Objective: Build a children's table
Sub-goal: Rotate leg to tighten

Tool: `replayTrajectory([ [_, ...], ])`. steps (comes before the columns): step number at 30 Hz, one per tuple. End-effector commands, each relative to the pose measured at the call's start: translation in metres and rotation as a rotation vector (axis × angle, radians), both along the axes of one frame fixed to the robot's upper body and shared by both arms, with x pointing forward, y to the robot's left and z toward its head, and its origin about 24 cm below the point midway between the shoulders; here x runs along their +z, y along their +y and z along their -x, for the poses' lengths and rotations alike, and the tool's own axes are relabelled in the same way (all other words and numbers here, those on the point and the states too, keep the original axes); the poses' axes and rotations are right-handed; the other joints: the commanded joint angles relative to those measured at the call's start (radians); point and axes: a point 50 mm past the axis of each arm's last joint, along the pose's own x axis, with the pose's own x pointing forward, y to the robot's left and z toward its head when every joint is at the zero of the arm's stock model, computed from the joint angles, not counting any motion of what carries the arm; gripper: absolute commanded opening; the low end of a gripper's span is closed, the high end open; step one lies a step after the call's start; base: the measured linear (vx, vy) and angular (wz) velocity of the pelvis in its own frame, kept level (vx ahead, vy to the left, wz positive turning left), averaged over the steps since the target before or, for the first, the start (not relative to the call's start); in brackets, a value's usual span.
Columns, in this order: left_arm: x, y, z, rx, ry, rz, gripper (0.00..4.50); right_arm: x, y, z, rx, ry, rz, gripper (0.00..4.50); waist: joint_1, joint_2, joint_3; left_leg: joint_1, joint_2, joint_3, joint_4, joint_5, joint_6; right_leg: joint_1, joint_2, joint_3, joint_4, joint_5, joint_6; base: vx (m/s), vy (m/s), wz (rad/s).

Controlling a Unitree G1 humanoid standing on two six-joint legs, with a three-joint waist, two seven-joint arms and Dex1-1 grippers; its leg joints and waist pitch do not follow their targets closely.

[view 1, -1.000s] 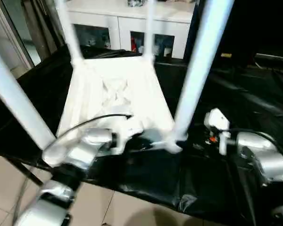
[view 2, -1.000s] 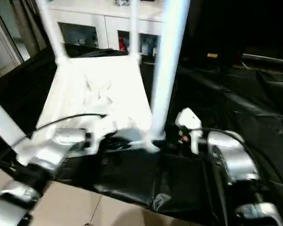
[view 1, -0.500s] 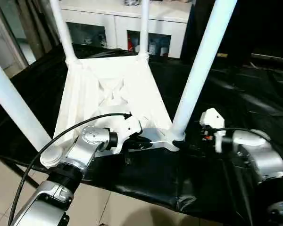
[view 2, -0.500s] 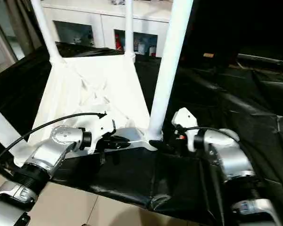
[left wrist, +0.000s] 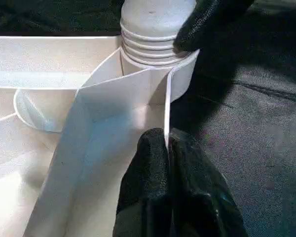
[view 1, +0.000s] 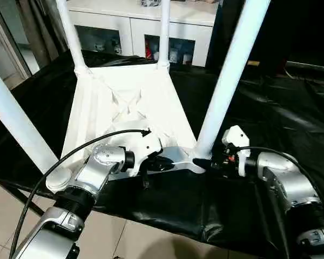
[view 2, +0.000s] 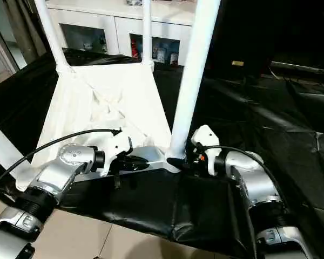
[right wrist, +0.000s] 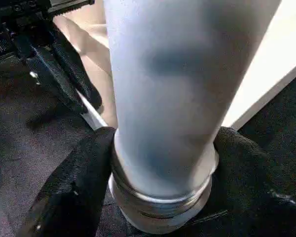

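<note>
The white tabletop [view 1: 129, 108] lies upside down on the black sheet, ribbed underside up, with a leg standing in each corner socket. My left gripper [view 1: 161, 162] is shut on the tabletop's thin near rim [left wrist: 166, 118], close to the near-right corner socket [left wrist: 158, 54]. My right gripper [view 1: 205, 162] is shut on the base of the near-right leg [view 1: 227, 81]; its black fingers [right wrist: 79, 182] press on both sides of the leg [right wrist: 172, 89] just above the threaded collar. The near-left leg [view 1: 16, 124] and the two far legs [view 1: 70, 38] stand upright.
A black sheet [view 1: 270, 118] covers the work table, with wide room to the right. Its front edge drops to a tiled floor [view 1: 5, 205]. A white glass-doored cabinet [view 1: 146, 27] stands behind. A black cable [view 1: 86, 145] loops over my left forearm.
My right gripper has moved left and closed around the base of the near-right leg. The left gripper keeps its hold on the rim. The camera view has shifted a little.
</note>
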Motion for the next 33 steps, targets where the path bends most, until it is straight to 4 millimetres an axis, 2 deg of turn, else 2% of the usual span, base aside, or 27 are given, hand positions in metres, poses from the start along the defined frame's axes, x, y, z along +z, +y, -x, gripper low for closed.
replayTrajectory([
  [1, -0.01, 0.007, 0.003, 0.039, 0.037, -0.028, 0.0, 0.003, 0.004, -0.003, 0.008, -0.016, -0.002, 2.82, 0.008, -0.015, -0.069, 0.004, 0.015, 0.001, -0.06, -0.201, 0.064, 0.056, -0.054, 0.036, -0.078, -0.185, -0.231, 0.0, 0.0, 0.0],
  [6, -0.013, 0.0, 0.0, 0.1, 0.036, -0.014, 0.0, -0.007, 0.005, -0.008, -0.141, -0.02, -0.02, 2.74, 0.002, -0.014, -0.066, 0.005, 0.014, 0.0, -0.064, -0.225, 0.045, 0.053, -0.056, 0.035, -0.084, -0.248, -0.215, 0.0, 0.0, 0.0],
  [7, -0.015, -0.01, -0.004, 0.153, 0.021, -0.02, 0.0, -0.016, 0.01, -0.012, -0.271, -0.008, -0.032, 2.73, -0.004, -0.013, -0.063, 0.004, 0.013, 0.0, -0.066, -0.241, 0.038, 0.05, -0.054, 0.034, -0.089, -0.288, -0.2, 0.0, 0.0, 0.0],
  [9, -0.016, -0.022, -0.011, 0.233, 0.002, -0.038, 0.0, -0.025, 0.016, -0.016, -0.424, 0.007, -0.035, 2.73, -0.008, -0.01, -0.061, 0.012, 0.011, -0.002, -0.068, -0.27, 0.017, 0.044, -0.054, 0.034, -0.097, -0.351, -0.183, 0.0, 0.0, 0.0],
  [10, -0.016, -0.025, -0.013, 0.253, -0.003, -0.042, 0.0, -0.029, 0.019, -0.017, -0.481, 0.013, -0.031, 2.72, -0.009, -0.012, -0.062, 0.014, 0.01, -0.002, -0.068, -0.277, 0.013, 0.045, -0.054, 0.033, -0.1, -0.367, -0.176, 0.0, 0.0, 0.0],
  [11, -0.016, -0.028, -0.015, 0.273, -0.007, -0.045, 0.0, -0.032, 0.022, -0.018, -0.531, 0.023, -0.026, 2.72, -0.009, -0.008, -0.064, 0.012, 0.01, -0.005, -0.07, -0.275, 0.007, 0.047, -0.055, 0.032, -0.099, -0.369, -0.17, 0.0, 0.0, 0.0],
  [12, -0.016, -0.032, -0.017, 0.297, -0.007, -0.049, 0.0, -0.036, 0.027, -0.018, -0.576, 0.025, -0.007, 2.72, -0.011, -0.01, -0.063, 0.011, 0.01, -0.005, -0.072, -0.276, 0.007, 0.047, -0.054, 0.032, -0.101, -0.37, -0.166, 0.0, 0.0, 0.0],
  [14, -0.014, -0.047, -0.023, 0.365, -0.039, -0.059, 0.0, -0.042, 0.039, -0.017, -0.626, 0.022, 0.009, 2.72, -0.012, -0.003, -0.061, 0.018, 0.008, -0.006, -0.072, -0.318, -0.001, 0.039, -0.053, 0.031, -0.108, -0.406, -0.154, 0.0, 0.0, 0.0],
  [15, -0.013, -0.049, -0.024, 0.367, -0.049, -0.061, 0.0, -0.041, 0.043, -0.017, -0.615, 0.02, 0.0, 2.72, -0.013, -0.007, -0.061, 0.021, 0.008, -0.006, -0.071, -0.336, 0.002, 0.037, -0.053, 0.03, -0.114, -0.424, -0.146, 0.0, 0.0, 0.0],
  [18, -0.011, -0.057, -0.023, 0.337, -0.086, -0.059, 0.0, -0.037, 0.062, -0.015, -0.537, -0.002, -0.058, 2.72, -0.01, -0.005, -0.061, 0.016, 0.007, -0.008, -0.074, -0.348, 0.013, 0.04, -0.055, 0.029, -0.119, -0.439, -0.13, 0.0, 0.0, 0.0],
  [19, -0.011, -0.058, -0.023, 0.333, -0.084, -0.054, 0.0, -0.035, 0.065, -0.016, -0.529, -0.01, -0.081, 2.72, -0.008, -0.005, -0.063, 0.014, 0.009, -0.009, -0.075, -0.342, 0.016, 0.04, -0.055, 0.03, -0.116, -0.413, -0.134, 0.0, 0.0, 0.0],
  [20, -0.01, -0.057, -0.022, 0.31, -0.081, -0.037, 0.0, -0.029, 0.066, -0.017, -0.512, -0.02, -0.128, 3.42, -0.007, -0.004, -0.063, 0.014, 0.01, -0.009, -0.076, -0.344, 0.018, 0.039, -0.055, 0.031, -0.115, -0.406, -0.138, 0.0, 0.0, 0.0],
  [22, -0.01, -0.056, -0.022, 0.297, -0.078, -0.031, 0.0, -0.027, 0.065, -0.018, -0.502, -0.02, -0.156, 3.42, -0.004, -0.005, -0.066, 0.011, 0.011, -0.008, -0.075, -0.332, 0.023, 0.043, -0.056, 0.032, -0.111, -0.371, -0.149, 0.0, 0.0, 0.0],
  [24, -0.01, -0.054, -0.021, 0.27, -0.076, -0.024, 0.0, -0.021, 0.064, -0.019, -0.48, -0.023, -0.194, 3.62, -0.004, -0.005, -0.065, 0.009, 0.012, -0.008, -0.077, -0.326, 0.026, 0.044, -0.055, 0.032, -0.107, -0.342, -0.161, 0.0, 0.0, 0.0],
  [29, -0.01, -0.03, -0.015, 0.147, -0.063, -0.041, 0.0, -0.005, 0.034, -0.016, -0.254, -0.043, -0.142, 4.12, 0.002, -0.012, -0.067, 0.003, 0.011, -0.005, -0.071, -0.279, 0.055, 0.056, -0.056, 0.031, -0.103, -0.283, -0.183, 0.0, 0.0, 0.0],
  [30, -0.011, -0.025, -0.014, 0.119, -0.066, -0.048, 0.0, -0.004, 0.028, -0.015, -0.216, -0.038, -0.123, 4.12, 0.001, -0.011, -0.068, 0.0, 0.011, -0.004, -0.071, -0.269, 0.059, 0.057, -0.057, 0.032, -0.1, -0.275, -0.184, 0.0, 0.0, 0.0],
  [33, -0.01, -0.014, -0.011, 0.069, -0.054, -0.038, 0.0, 0.001, 0.013, -0.011, -0.142, -0.041, -0.082, 4.12, 0.006, -0.01, -0.071, 0.005, 0.014, -0.002, -0.068, -0.241, 0.066, 0.054, -0.059, 0.031, -0.098, -0.256, -0.195, 0.0, 0.0, 0.0],
])
